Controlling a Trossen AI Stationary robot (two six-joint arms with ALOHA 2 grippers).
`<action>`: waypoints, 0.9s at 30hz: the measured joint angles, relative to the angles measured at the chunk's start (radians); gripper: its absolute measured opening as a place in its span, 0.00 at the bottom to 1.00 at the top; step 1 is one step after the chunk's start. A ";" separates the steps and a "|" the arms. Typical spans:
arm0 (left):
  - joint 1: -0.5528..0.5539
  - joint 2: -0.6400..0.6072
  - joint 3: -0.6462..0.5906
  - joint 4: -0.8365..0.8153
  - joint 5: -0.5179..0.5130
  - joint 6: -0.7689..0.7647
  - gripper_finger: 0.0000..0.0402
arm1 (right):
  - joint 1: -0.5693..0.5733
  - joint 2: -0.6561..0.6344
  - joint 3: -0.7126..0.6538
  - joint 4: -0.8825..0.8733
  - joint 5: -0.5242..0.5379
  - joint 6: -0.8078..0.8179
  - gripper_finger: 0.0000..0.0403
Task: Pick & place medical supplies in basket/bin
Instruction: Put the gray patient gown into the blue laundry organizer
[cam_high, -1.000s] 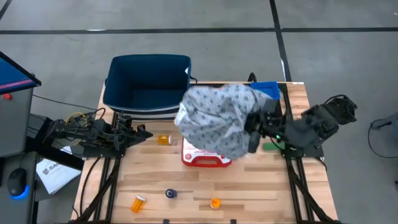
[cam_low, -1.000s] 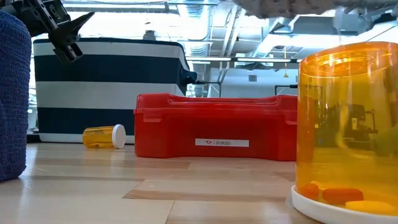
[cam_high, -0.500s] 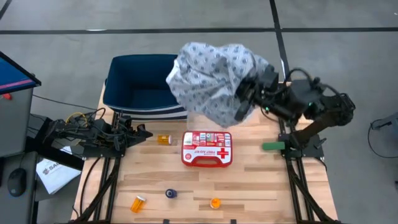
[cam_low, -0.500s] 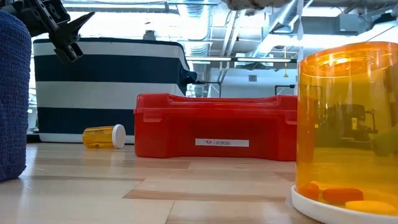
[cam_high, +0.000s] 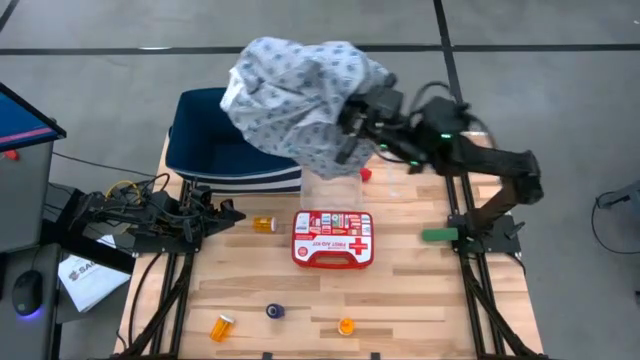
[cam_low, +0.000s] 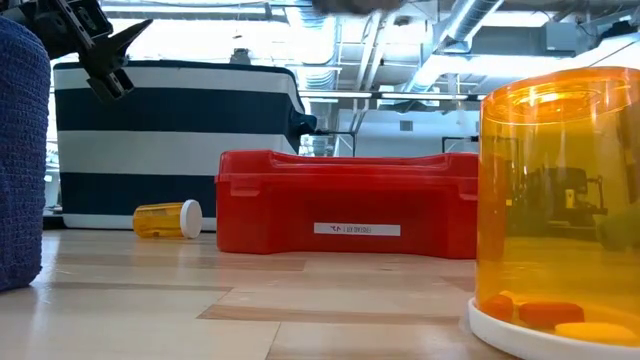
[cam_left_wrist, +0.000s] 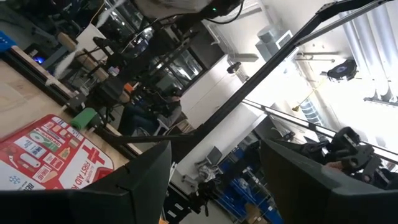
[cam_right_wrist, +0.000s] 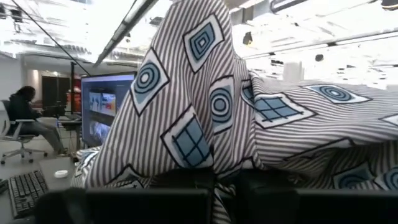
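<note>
Inspector: Landmark is the case (cam_high: 332, 238). Nearest side first?

Assessor: Three orange bottles (cam_high: 345, 326) and a blue cylinder (cam_high: 275, 311) lie on the surface (cam_high: 420, 290), all on the case's near or left side, untouched. The left pincer (cam_high: 222, 215) waits left of the case, fingers spread.

Inspector: What changed?

Assessor: The right pincer (cam_high: 350, 128), clamped on the cloth (cam_high: 295, 95), has carried it from above the case to beyond it, over the basket (cam_high: 200, 135). I judge release is the step due.

Inspector: Containers?

Assessor: The basket's visible interior looks empty; the cloth hides the rest. A red cylinder (cam_high: 365, 175) is uncovered just beyond the case. The bin is not visible.
</note>
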 joint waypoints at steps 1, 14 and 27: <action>0.000 0.000 0.000 0.000 0.000 0.000 0.60 | -0.014 0.016 -0.001 0.023 -0.024 0.000 0.03; 0.000 0.000 0.000 0.005 -0.016 0.020 0.60 | -0.151 0.312 0.321 0.123 -0.348 0.038 0.03; 0.000 0.014 0.000 0.029 -0.025 0.051 0.60 | -0.248 0.503 0.389 0.351 -0.484 0.179 0.03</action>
